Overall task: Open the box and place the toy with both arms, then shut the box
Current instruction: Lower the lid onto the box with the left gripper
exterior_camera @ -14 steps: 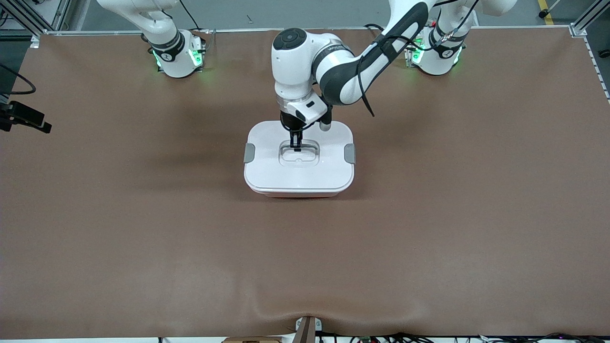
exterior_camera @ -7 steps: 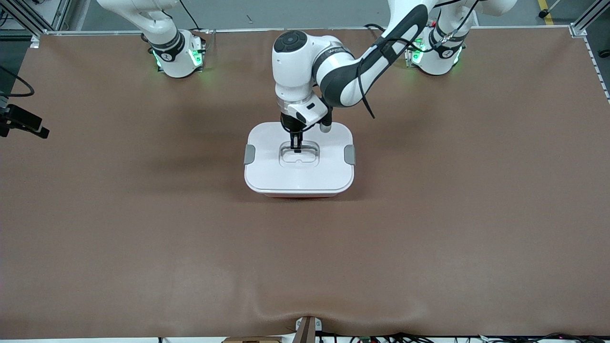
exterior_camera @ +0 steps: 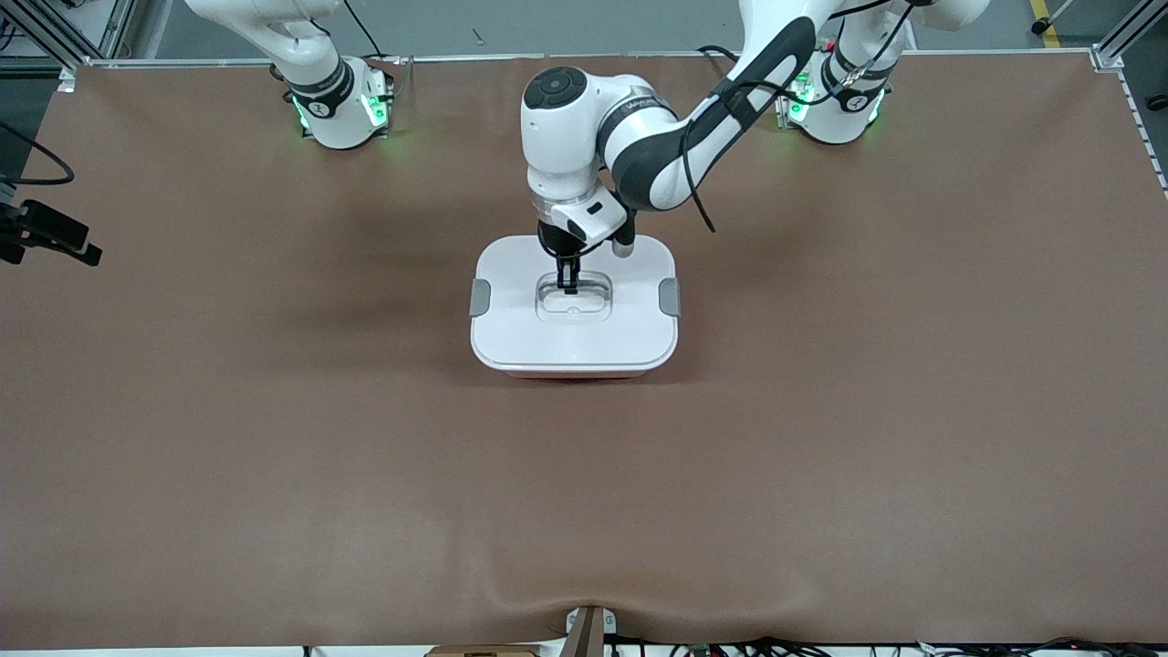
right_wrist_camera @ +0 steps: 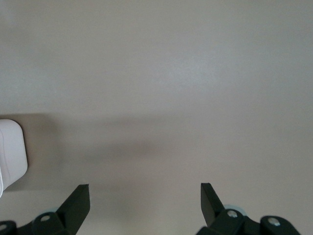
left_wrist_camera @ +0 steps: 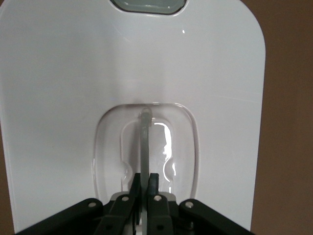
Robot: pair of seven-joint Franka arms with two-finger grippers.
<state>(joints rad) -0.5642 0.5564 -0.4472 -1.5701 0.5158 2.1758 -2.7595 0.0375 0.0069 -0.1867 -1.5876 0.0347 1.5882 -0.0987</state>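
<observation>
1. A brown mat covers the table from edge to edge; grey floor and aluminium framing show along the top of the front view, and both arm bases glow green.
2. Writing: a short printed word runs along the left arm's wrist section, too small to read. The box carries no label that can be made out.
3. The box sits mid-table, nearer the bases than the front camera. Its white lid has rounded corners, a grey clip on the side toward the right arm's end and a second grey clip toward the left arm's end. A thin pink strip of the tub shows under the lid's front edge.
4. A clear handle lies in a glossy recess at the lid's centre.
5. The left gripper points straight down into that recess, its black fingers pinched onto the handle bar.
6. The right gripper waits over bare mat toward the right arm's end, its jaws spread wide and holding nothing; a white corner of the lid shows at that view's edge.
</observation>
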